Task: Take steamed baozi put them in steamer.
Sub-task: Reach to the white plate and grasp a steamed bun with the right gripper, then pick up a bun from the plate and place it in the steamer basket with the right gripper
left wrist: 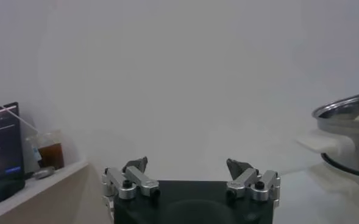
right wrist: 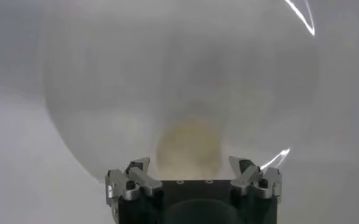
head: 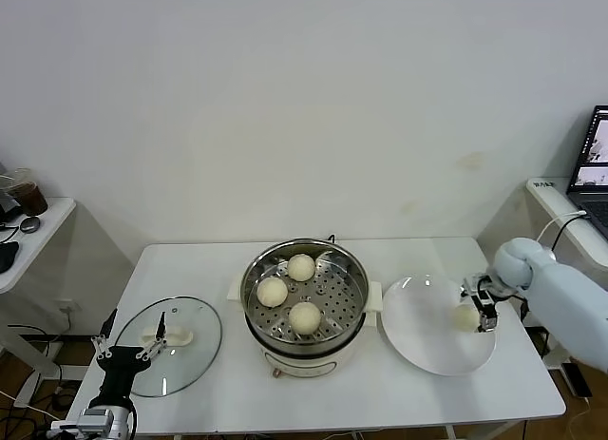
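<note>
My right tool (head: 472, 309) sits low over the white plate (head: 418, 328), at about three o'clock from the steamer (head: 306, 293), with its fingers straddling the last steamed baozi (head: 465, 317). In the right wrist view the bun (right wrist: 188, 149) lies between the finger bases; the fingers look spread around it, but I cannot tell if they are pressing yet, since the tips are hidden. Three buns already rest on the perforated tray: one at twelve o'clock (head: 301, 267), one at nine (head: 272, 292), one at six (head: 305, 317).

To do this well, I judge I should close gently on the bun's widest part, as soft dough will dent, then lift straight off the plate and carry it to the free spot at three o'clock on the tray.

My left tool (head: 128, 350) is parked with fingers spread, near the glass lid (head: 185, 350).

The white table (head: 218, 402) stands against a plain pale wall (head: 285, 98).
</note>
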Robot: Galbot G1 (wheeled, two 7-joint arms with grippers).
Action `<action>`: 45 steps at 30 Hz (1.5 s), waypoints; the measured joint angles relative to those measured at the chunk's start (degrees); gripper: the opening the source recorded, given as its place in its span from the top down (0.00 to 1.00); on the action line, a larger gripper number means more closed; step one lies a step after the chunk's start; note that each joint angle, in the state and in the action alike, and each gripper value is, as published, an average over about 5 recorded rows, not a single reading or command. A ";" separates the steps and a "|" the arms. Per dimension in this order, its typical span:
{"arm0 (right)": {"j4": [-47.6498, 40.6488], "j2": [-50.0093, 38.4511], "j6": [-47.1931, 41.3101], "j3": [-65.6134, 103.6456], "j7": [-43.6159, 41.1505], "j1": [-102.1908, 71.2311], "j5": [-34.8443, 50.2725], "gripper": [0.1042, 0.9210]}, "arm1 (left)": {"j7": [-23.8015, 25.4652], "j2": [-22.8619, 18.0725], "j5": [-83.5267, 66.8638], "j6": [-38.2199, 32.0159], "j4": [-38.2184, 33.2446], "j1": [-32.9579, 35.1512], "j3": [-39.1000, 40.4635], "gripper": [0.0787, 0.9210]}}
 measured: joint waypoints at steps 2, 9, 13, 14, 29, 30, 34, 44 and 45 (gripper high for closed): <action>-0.22 0.35 -0.28 0.14 0.08 -0.06 -0.29 0.30 | 0.00 0.03 0.00 0.01 0.00 -0.04 0.00 0.12; -0.14 0.52 -1.20 -0.08 0.14 0.24 -0.24 0.45 | 0.02 0.22 -0.02 0.03 -0.02 -0.24 -0.01 0.12; 1.12 -0.31 -2.00 -1.23 -0.19 1.23 1.19 0.48 | 0.04 0.42 -0.12 0.03 -0.18 -0.23 -0.06 0.12; 1.67 -0.68 -2.26 -1.73 -0.35 1.66 1.78 0.48 | 0.05 0.45 -0.15 0.03 -0.22 -0.23 -0.07 0.12; 17.39 -6.19 -11.47 -23.02 -1.09 26.61 21.64 0.48 | 0.24 1.28 -0.57 0.04 -0.58 -0.74 0.89 0.12; 18.55 -5.90 -12.37 -25.10 -0.83 29.14 23.57 0.48 | 0.24 1.32 -0.55 0.04 -0.50 -0.83 1.06 0.12; 22.79 -3.61 -16.29 -32.67 0.59 38.24 31.30 0.48 | 0.22 1.52 -0.52 0.04 -0.24 -1.21 1.52 0.12; 28.27 6.33 -27.82 -43.04 6.64 48.14 46.37 0.48 | 0.15 1.54 -1.05 0.02 0.28 -1.60 0.99 0.12; 28.35 7.46 -28.90 -43.59 7.26 48.32 47.23 0.47 | 0.15 1.51 -1.12 0.01 0.31 -1.57 0.87 0.12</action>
